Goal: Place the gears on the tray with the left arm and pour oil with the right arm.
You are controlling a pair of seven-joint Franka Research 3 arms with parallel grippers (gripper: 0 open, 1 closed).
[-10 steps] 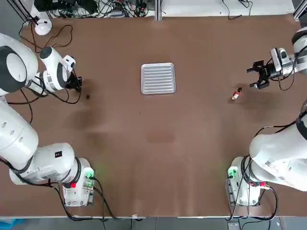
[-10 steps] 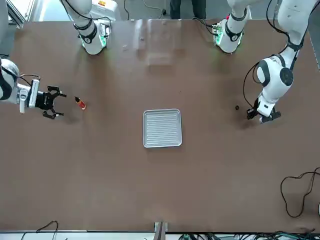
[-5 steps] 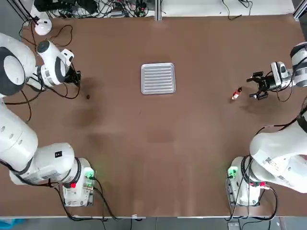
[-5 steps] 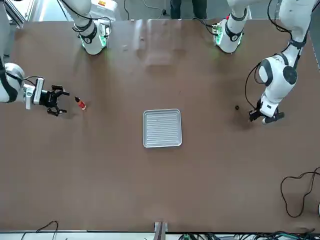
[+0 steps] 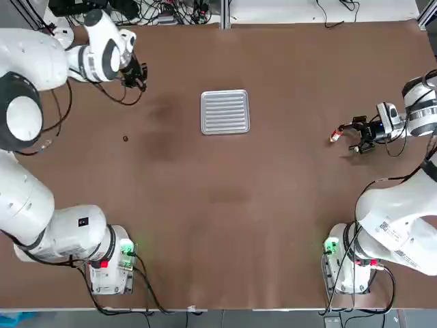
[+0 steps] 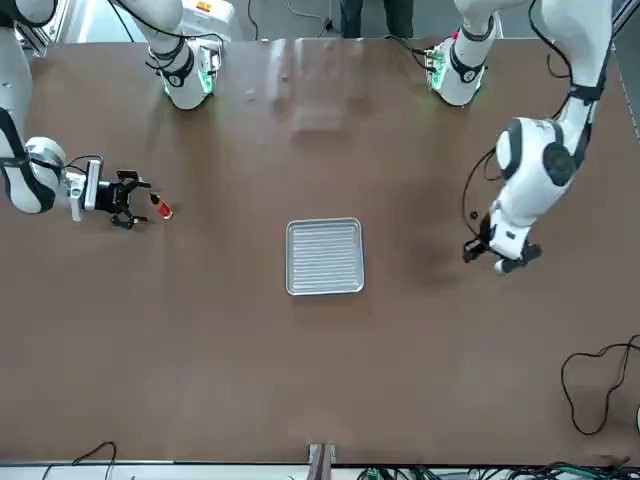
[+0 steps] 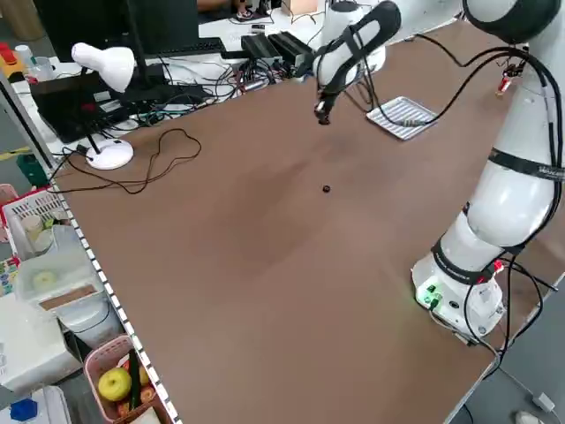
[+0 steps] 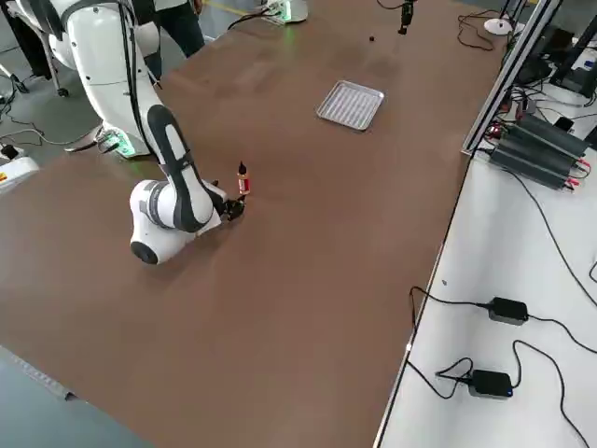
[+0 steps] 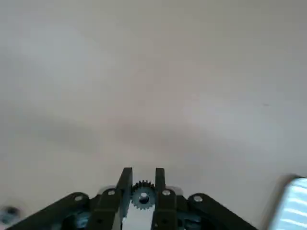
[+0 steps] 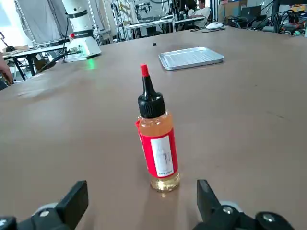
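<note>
Left gripper (image 9: pixel 143 187) clenched on a gear (image 9: pixel 142 195), up left of the tray (image 5: pixel 224 111); second gear (image 5: pixel 125 139) on the table; right gripper (image 10: pixel 139 201) spread beside the oil (image 10: pixel 158 146), far right

Two gears (image 9: pixel 142 194) (image 5: pixel 125 139), one ribbed tray (image 5: pixel 224 112), one oil bottle (image 10: pixel 157 143), two robot arms (image 5: pixel 68 58) (image 5: pixel 418 109)

We see a brown table (image 7: pixel 221 265) with a white desk lamp near one corner; just beyond its edge stand tangled cables (image 7: pixel 265 66) and a pink fruit basket (image 7: pixel 119 384).
</note>
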